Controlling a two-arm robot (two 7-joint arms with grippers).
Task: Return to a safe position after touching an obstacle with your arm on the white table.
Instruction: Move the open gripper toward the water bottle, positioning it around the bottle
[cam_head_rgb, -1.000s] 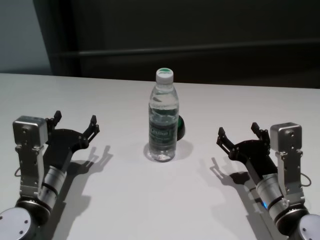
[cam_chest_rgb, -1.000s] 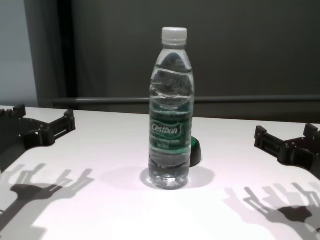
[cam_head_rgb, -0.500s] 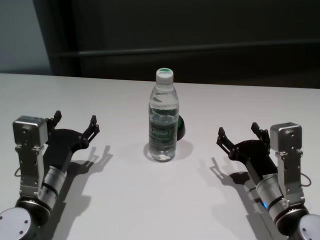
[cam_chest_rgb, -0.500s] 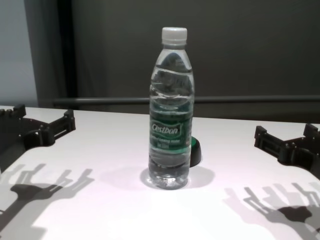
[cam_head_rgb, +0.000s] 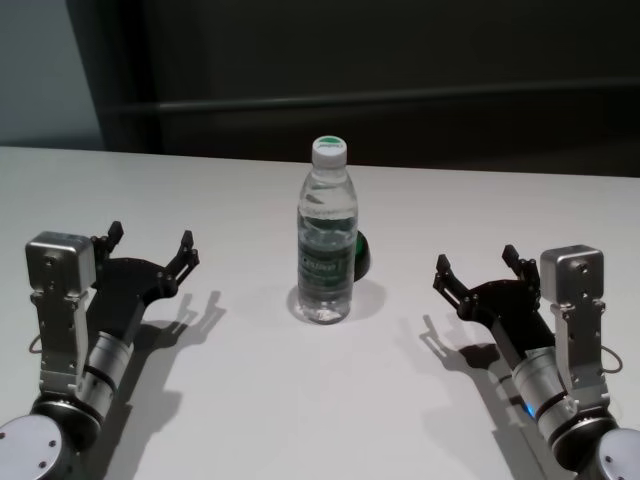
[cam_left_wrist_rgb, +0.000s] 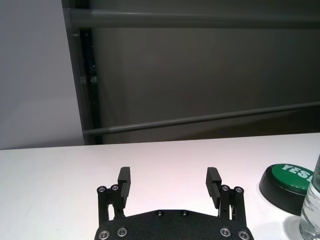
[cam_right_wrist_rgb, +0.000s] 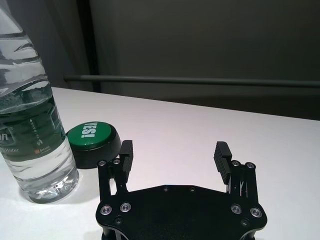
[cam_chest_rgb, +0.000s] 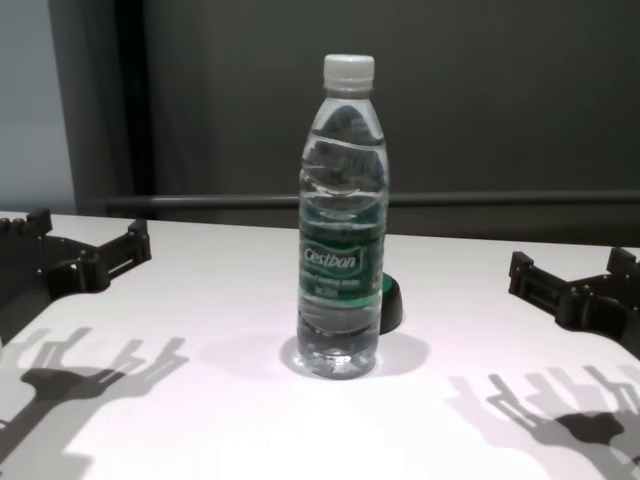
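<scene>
Bottle (cam_head_rgb: 327, 245) stands upright mid-table (cam_head_rgb: 320, 400), green-topped black button (cam_head_rgb: 361, 254) just behind it. Left gripper (cam_head_rgb: 150, 248) and right gripper (cam_head_rgb: 478, 270) sit well apart on either side, jaws wide open, holding nothing; looks like a clear standoff pose. Bottle is ribbed clear plastic, white cap, glossy label; table matte, smooth.

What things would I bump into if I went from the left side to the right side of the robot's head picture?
Left gripper, open, above the white table → water bottle, standing upright in the middle → right gripper, open too. The black disc with the green top peeks out behind the bottle, so its place is unclear.
</scene>
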